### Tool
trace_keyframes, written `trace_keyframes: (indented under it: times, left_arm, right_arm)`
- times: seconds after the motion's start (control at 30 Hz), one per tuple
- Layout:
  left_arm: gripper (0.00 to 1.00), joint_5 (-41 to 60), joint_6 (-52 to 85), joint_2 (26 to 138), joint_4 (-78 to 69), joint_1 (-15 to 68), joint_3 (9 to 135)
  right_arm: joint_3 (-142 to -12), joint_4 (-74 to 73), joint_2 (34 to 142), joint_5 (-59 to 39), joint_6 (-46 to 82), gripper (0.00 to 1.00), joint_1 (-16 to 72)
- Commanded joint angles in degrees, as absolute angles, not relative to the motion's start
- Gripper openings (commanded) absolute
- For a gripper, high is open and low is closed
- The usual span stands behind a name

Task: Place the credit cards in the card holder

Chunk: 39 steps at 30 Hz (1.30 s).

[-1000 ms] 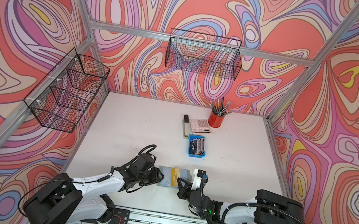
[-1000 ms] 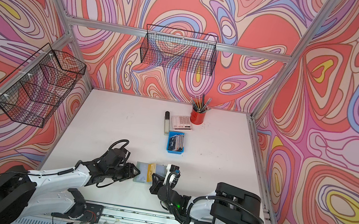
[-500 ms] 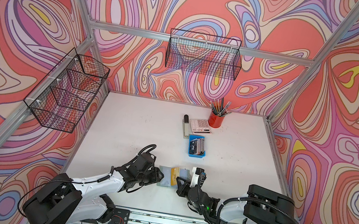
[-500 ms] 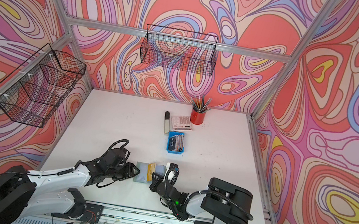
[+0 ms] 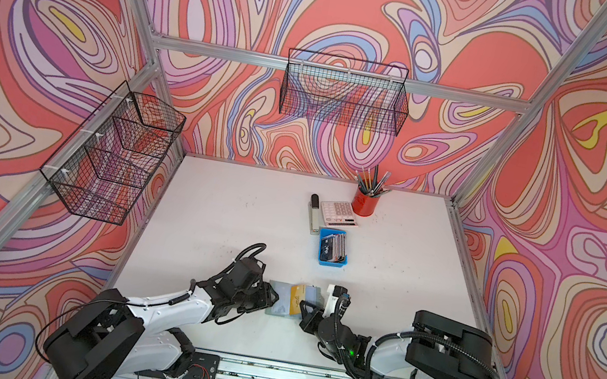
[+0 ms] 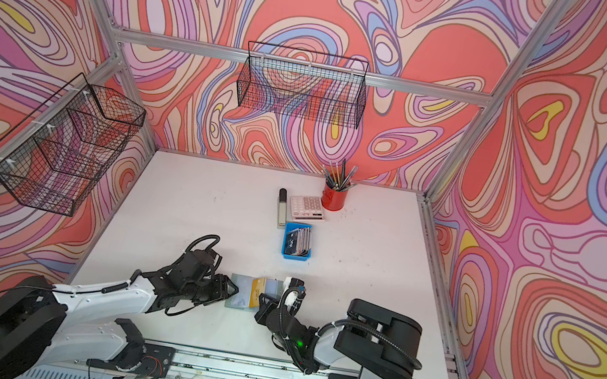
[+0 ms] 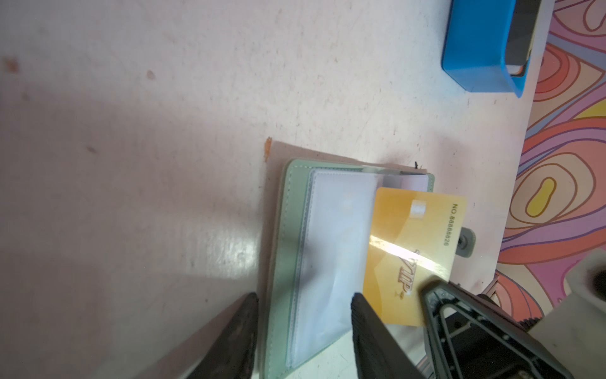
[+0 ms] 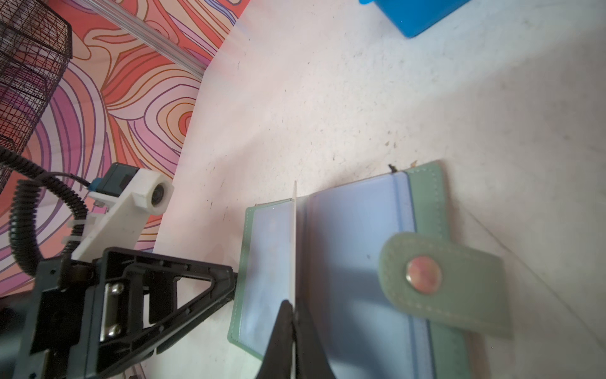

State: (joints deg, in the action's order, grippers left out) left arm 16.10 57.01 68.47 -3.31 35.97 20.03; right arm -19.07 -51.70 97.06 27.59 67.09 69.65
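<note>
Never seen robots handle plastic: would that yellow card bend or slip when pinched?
Probably stiff: pinched at one end by the right gripper, the yellow card juts out straight, no sag. Likely slippery: its face shows a glare streak. Probably light: edge-on it looks thin.

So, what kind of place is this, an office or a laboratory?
Probably a robot test booth dressed as a desk: a metal frame with patterned walls encloses the table, two robot arms stand at its front, and a calculator and pencil cup sit on it.
</note>
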Motion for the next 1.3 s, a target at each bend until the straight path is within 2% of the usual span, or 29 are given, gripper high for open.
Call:
trace_keyframes:
  times: [0.0, 0.4, 1.27]
  left_arm:
    - [0.49, 16.50, 56.56, 69.18, -3.60, 36.04, 20.74]
    - [0.49, 17.14, 56.43, 69.85, -4.04, 36.04, 20.82]
    - [0.49, 17.90, 56.07, 71.02, -4.80, 36.04, 21.13]
  right_arm:
    - [-18.48, -52.02, 97.72, 28.48, 69.16, 0.00, 69.23]
    - [-18.39, -52.80, 99.73, 28.53, 72.10, 0.00, 69.11]
    - [-19.38, -63.59, 109.53, 19.92, 75.57, 0.00, 67.74]
